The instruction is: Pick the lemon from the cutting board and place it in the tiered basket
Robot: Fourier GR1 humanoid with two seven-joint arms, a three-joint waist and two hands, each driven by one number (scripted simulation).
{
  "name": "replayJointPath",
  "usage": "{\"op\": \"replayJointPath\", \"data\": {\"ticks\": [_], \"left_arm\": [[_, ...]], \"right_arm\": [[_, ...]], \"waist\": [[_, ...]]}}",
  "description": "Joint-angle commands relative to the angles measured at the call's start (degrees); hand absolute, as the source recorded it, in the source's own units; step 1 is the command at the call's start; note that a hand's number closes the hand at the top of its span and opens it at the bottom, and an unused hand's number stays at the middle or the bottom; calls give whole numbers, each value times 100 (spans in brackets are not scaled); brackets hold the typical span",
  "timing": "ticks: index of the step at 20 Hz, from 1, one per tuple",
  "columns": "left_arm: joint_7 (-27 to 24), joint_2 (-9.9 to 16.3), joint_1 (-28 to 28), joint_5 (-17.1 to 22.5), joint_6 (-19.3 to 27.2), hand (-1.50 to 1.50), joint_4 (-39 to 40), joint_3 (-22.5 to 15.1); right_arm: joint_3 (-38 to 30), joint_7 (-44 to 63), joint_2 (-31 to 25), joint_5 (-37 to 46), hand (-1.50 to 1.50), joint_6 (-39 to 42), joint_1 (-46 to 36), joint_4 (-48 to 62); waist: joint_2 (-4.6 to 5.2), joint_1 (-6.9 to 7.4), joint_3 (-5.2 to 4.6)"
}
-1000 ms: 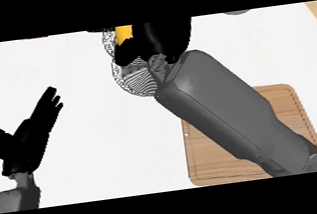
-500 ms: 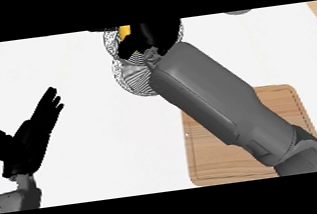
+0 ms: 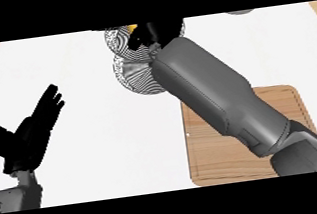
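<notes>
White counter (image 3: 74, 64), wood edges; cutting board (image 3: 295, 106) lower right

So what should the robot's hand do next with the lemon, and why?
Probably lower a little and let go. The right hand is curled round the lemon, only a yellow sliver showing, right over the tiered basket. The cutting board shows no fruit, and the left hand rests open at the left.
</notes>
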Motion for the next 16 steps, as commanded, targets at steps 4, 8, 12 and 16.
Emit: {"op": "replayJointPath", "data": {"ticks": [4, 8, 12, 16], "left_arm": [[-74, -50, 1, -20, -41, 0, -90, -26], [135, -93, -330, -168, 99, 0, 186, -55], [-115, -84, -333, -71, -22, 0, 352, 33], [177, 21, -144, 7, -77, 0, -7, 59]], "right_arm": [[-77, -410, -3, -237, -150, -1191, -141, 1051], [26, -239, -3, -480, -150, -1098, -543, 1041], [-360, -399, -2, -835, -150, -1579, -711, 1007], [-645, -712, -2, -1058, -150, -2261, -365, 647]], "waist": [[42, 81, 4], [20, 25, 4], [53, 113, 2], [-7, 2, 11]]}}
